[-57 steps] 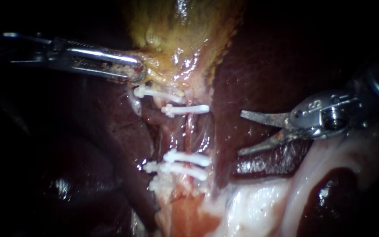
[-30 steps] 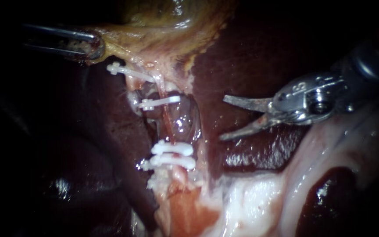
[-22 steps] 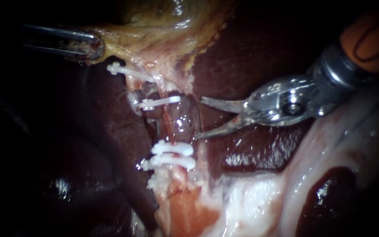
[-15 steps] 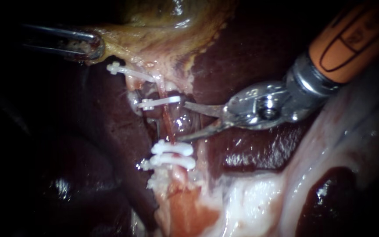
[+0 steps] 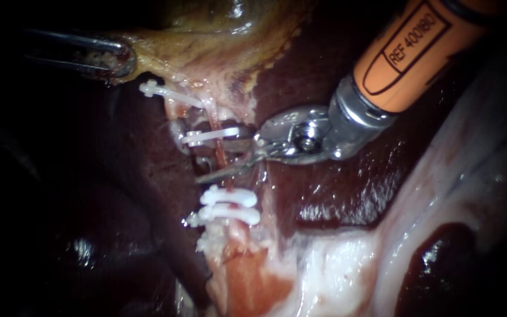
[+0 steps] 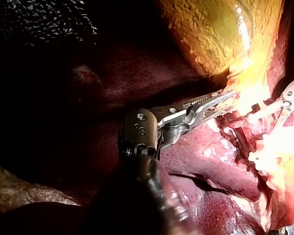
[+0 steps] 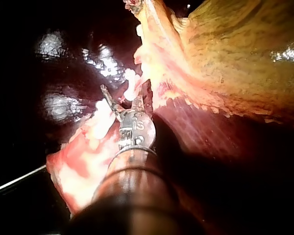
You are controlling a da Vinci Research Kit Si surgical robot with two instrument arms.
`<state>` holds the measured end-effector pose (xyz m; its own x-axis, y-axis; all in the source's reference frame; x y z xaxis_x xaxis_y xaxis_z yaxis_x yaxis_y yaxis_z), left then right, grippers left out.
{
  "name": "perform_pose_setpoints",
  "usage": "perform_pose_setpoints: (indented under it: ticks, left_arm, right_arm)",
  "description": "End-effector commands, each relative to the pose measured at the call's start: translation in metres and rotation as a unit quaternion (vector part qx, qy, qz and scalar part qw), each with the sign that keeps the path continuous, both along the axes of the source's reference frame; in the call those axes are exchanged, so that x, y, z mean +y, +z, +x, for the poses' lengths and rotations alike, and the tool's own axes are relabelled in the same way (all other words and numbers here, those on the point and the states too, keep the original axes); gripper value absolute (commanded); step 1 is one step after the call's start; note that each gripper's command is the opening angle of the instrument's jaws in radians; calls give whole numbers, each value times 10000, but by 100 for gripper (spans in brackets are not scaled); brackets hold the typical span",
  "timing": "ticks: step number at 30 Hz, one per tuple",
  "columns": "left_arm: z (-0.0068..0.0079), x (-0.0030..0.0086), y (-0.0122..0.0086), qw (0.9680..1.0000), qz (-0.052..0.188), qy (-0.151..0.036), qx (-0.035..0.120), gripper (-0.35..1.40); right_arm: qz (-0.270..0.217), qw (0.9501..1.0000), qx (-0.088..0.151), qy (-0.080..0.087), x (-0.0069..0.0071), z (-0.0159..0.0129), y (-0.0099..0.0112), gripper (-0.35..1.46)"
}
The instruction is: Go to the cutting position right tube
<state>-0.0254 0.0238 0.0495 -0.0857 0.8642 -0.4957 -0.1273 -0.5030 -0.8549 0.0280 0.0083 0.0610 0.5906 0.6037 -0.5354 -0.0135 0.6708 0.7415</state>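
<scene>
Tube [image 5: 221,157] between clips [image 5: 228,196] | right tool [image 5: 205,161] blades apart astride it | left tool [image 5: 123,60] clamped on gallbladder [image 5: 230,32]

The right tube [image 5: 222,157] is a thin, reddish, glistening strand, stretched nearly upright beside the dark liver [image 5: 335,194]. It runs from the gallbladder [image 5: 206,53] down through the upper clip [image 5: 206,137], white and lying across it, to the two lower clips [image 5: 228,196], set close together. Its bare stretch between them lies between the open blades of the right instrument [image 5: 211,161].
</scene>
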Motion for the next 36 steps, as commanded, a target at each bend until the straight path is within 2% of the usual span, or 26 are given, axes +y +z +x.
perform_pose_setpoints:
  ticks: [1, 11, 17, 23, 27, 30, 36]
  left_arm:
    - [0, 0, 0, 10000, -2, 0, 1, -35]
    - [0, 0, -1, 10000, -2, -1, 3, -35]
    - [-1, 0, 0, 10000, -2, -3, 4, -35]
    - [-1, 0, 0, 10000, -2, -3, 4, -35]
    - [-1, 0, 0, 10000, -2, -3, 4, -35]
    - [-1, 0, 0, 10000, -2, -3, 3, -35]
    - [-1, 0, 0, 10000, -2, -2, 2, -35]
  right_arm:
    - [33, 10000, 40, 19, 0, 2, 1, 133]
    - [189, 9987, 422, 213, 2, 16, 4, 138]
    - [718, 9930, 929, 105, -6, 23, -10, 136]
    - [1069, 9860, 1269, -189, -20, 33, -32, 136]
    - [1268, 9806, 1475, -229, -24, 36, -47, 136]
    - [1337, 9774, 1616, -275, -22, 36, -58, 136]
    - [1448, 9736, 1751, -199, -14, 36, -72, 133]
